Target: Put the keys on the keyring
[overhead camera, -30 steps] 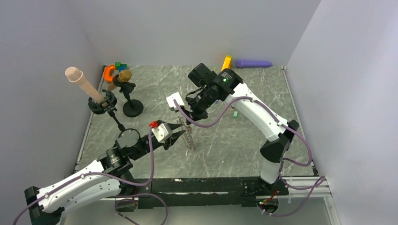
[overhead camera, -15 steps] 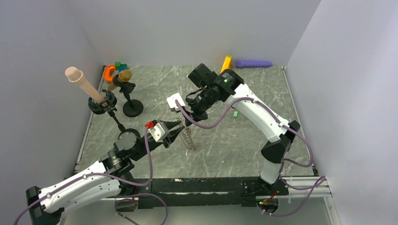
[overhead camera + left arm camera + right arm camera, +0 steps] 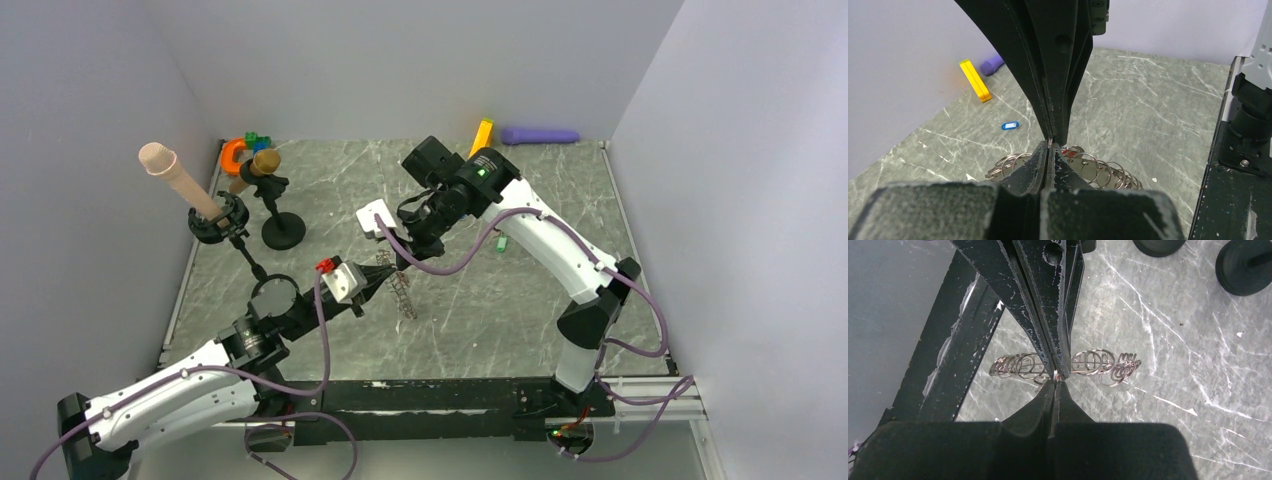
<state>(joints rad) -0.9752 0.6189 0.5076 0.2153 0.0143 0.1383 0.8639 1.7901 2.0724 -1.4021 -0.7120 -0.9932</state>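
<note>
Apparently, left gripper (image 3: 1048, 148) and right gripper (image 3: 1055, 383), jaws closed tip-to-tip, pinch silver-grey chain-link keyring (image 3: 1020, 365) between them, steadying loop for threading.

**Bench Count: Items by Kind**

Keyring (image 3: 402, 290): one, a loop of silver links.
Blue key tag (image 3: 1010, 125): one, in the left wrist view.
Greenish tag (image 3: 498, 243): one, in the top view. I cannot tell whether it is the same piece as the blue one.
Yellow-orange block (image 3: 482, 134): one.
Purple cylinder (image 3: 540, 135): one.
Peach cylinder (image 3: 178, 180): one.
Orange horseshoe piece (image 3: 233, 153): one.
Stands on round black bases: two, far stand (image 3: 283, 232) and near stand (image 3: 272, 296).
Arms: two, left arm (image 3: 170, 390) and right arm (image 3: 550, 235).
</note>
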